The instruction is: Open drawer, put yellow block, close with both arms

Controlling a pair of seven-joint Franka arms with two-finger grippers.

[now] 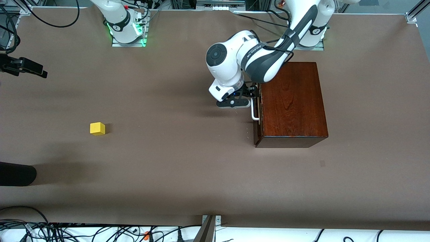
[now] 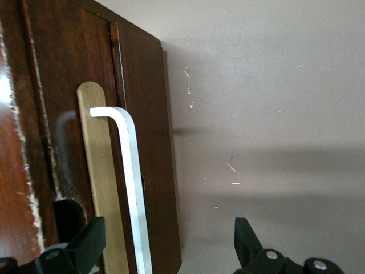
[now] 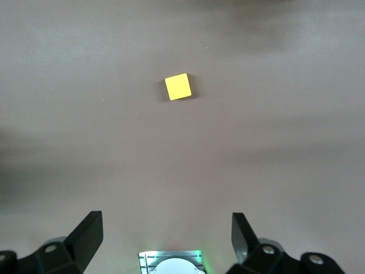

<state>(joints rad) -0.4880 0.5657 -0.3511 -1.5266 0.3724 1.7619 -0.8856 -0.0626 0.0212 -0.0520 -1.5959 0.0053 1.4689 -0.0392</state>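
Brown table (image 1: pixel 188 174) with reddish-brown wooden box (image 1: pixel 292 101) at right centre of the front view; drawer (image 1: pixel 258 116) shut, its front facing the frame's centre, white bar handle (image 1: pixel 254 112) on it. Yellow block (image 1: pixel 97 128) alone at left centre, well apart from the box, nothing between them. Black cylindrical object (image 1: pixel 16 173) at lower left edge. Left gripper (image 1: pixel 251 98) at the handle, fingers (image 2: pixel 85 245) spread wide to either side of the bar, not closed on it. Right gripper (image 3: pixel 167 240) high over the block, fingers wide apart, holding nothing.
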